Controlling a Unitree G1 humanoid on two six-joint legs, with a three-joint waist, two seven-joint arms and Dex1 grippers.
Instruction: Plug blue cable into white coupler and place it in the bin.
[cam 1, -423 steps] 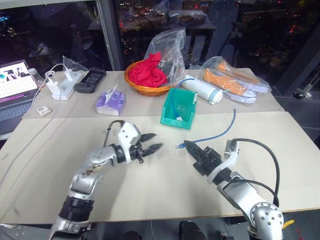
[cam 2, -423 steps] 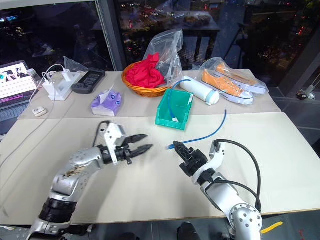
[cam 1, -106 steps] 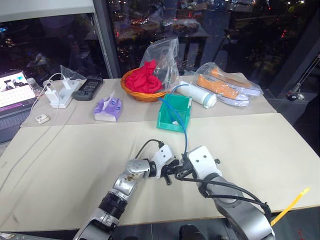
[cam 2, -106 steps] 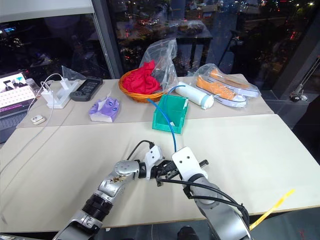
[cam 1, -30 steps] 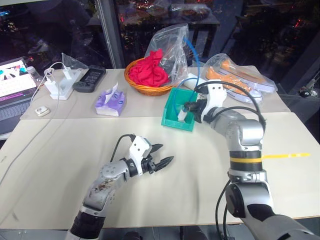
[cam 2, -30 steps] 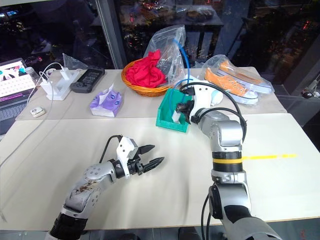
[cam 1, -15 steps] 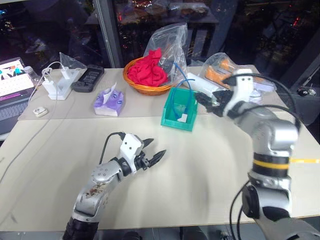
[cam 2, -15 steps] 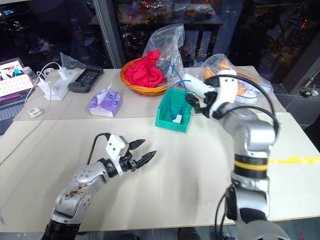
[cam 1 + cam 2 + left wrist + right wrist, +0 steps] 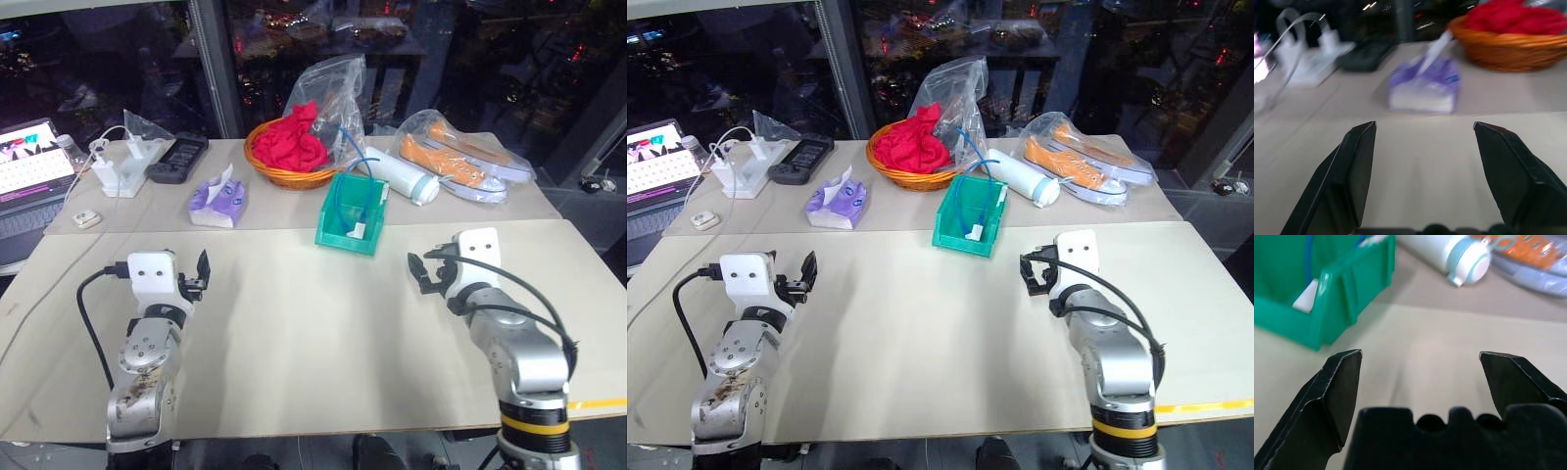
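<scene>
We see blue cable (image 9: 342,192) and white coupler (image 9: 360,232) inside bin (image 9: 345,238) near table's far edge — job looks done, so both our grippers, left gripper (image 9: 199,275) and right gripper (image 9: 423,271), hang spread wide, pinching nothing.

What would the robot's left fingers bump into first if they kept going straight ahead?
Probably the purple tissue pack. It sits straight ahead between the open left gripper's fingers, with only bare table before it. How far off it is can't be told.

The blue cable (image 9: 340,191) and white coupler (image 9: 359,231) lie in the bin (image 9: 345,240).
</scene>
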